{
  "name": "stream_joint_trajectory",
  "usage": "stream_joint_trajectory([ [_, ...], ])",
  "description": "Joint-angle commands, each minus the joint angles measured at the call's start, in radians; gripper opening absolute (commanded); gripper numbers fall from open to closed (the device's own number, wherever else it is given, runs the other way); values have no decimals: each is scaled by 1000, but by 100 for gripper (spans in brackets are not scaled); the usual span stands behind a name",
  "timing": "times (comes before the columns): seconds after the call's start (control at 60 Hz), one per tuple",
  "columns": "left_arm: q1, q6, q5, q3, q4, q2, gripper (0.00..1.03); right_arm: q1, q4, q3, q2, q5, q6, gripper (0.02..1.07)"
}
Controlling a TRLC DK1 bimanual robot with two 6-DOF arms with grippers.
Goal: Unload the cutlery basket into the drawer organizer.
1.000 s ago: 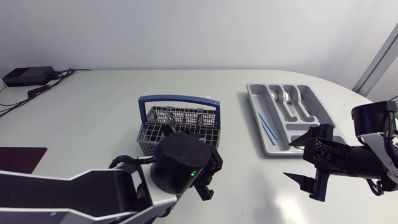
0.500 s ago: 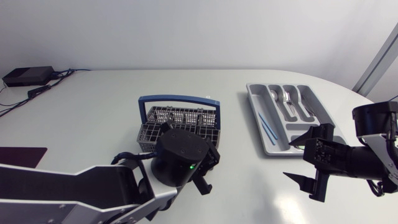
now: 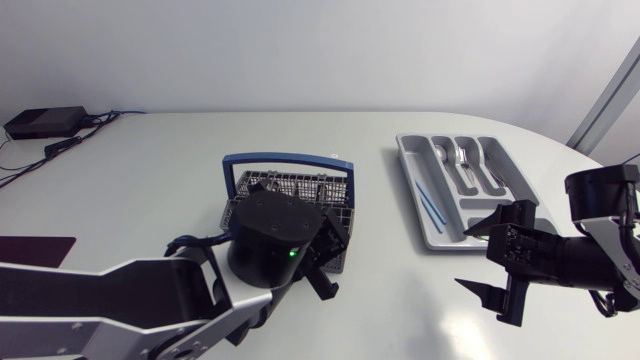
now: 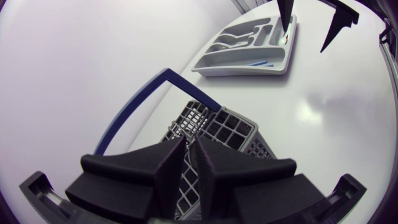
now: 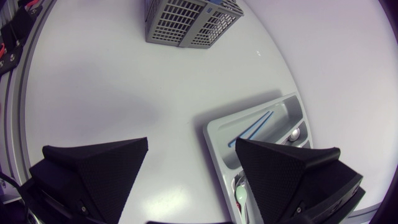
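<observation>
Cutlery basket (image 3: 296,183): grey wire mesh, blue arched handle, upright, mid-table. Drawer organizer (image 3: 436,236): grey tray, well apart at right, holding silver cutlery (image 3: 465,162) and thin blue sticks (image 3: 430,198).

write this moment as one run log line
left claw nearly shut over cutlery basket | right claw open, empty, beside drawer organizer | silverware in organizer

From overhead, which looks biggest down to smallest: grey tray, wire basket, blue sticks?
Grey tray and wire basket look about alike; the left arm hides part of the basket.
Blue sticks: clearly smallest.
</observation>
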Motion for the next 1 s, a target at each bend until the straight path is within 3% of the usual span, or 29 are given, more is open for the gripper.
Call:
stream_joint_trajectory([
  [0.0,6,33,-12,-7,19,-41,19,8,-3,-30,-4,9,15,103],
  [0.283,7,73,-3,-24,20,-89,19,23,2,-45,5,15,15,103],
  [0.333,7,98,33,-44,20,-107,21,23,2,-46,5,15,15,103],
  [0.483,70,234,251,-79,-32,-206,37,23,7,-59,6,18,9,103],
  [0.567,145,285,404,-13,-185,-242,42,31,17,-68,8,18,9,103],
  [0.683,245,334,553,140,-412,-210,47,44,16,-68,8,19,12,103],
  [0.85,294,466,646,274,-586,-135,47,51,13,-68,5,19,12,103],
  [0.983,299,593,654,354,-713,-66,47,51,16,-69,11,19,10,103],
])
